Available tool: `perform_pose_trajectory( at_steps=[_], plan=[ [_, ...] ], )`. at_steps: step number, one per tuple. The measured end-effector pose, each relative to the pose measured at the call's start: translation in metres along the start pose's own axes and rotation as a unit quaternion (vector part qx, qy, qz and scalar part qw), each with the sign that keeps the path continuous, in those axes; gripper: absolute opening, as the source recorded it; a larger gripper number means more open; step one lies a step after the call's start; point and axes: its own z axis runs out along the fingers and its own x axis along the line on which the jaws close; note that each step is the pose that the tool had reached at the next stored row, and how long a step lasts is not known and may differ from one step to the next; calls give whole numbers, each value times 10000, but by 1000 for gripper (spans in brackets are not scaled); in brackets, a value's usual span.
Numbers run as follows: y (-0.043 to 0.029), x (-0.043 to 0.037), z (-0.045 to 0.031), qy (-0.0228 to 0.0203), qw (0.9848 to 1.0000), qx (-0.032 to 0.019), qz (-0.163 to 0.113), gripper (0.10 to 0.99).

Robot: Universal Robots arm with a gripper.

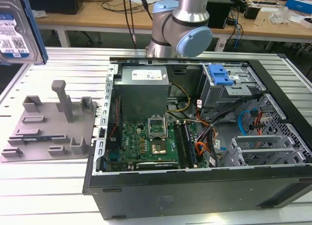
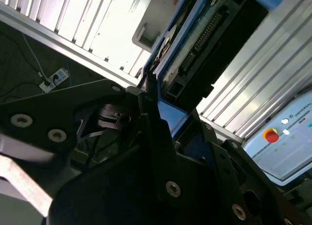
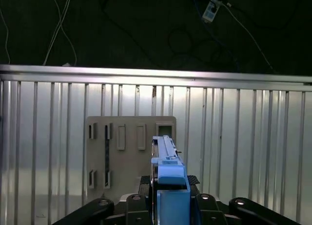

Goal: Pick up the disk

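Exterior view, scanning from its left: hanging at the ten-o'clock corner, well above the slatted table (image 1: 58, 196), the disk (image 1: 14, 28), label face outward, long axis running up and down. Sitting below it at about eight o'clock, the grey fixture plate (image 1: 48, 125), apart from the disk. Filling the centre and the exterior view's right, the open computer case (image 1: 204, 137), with the arm (image 1: 180, 28) rising behind it at twelve o'clock.

Looking down in the first wrist view: pinching the disk (image 3: 168, 161) edge-on by its blue rail, the gripper (image 3: 170, 205), fingers (image 3: 204, 203) pressing in from both sides, long axis pointing straight away from the wrist toward the fixture plate (image 3: 131, 154) underneath.

Showing in the second wrist view: the disk (image 2: 204, 45) jutting out beyond the gripper (image 2: 163, 118), connector edge exposed, already lifted clear.
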Motion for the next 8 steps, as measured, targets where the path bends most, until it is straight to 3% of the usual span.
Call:
perform_pose_trajectory(
  at_steps=[2,8],
  plan=[
    [0,2,-89,0,10000,0,0,373],
    [1,2,-98,0,10000,0,0,373]
  ],
)
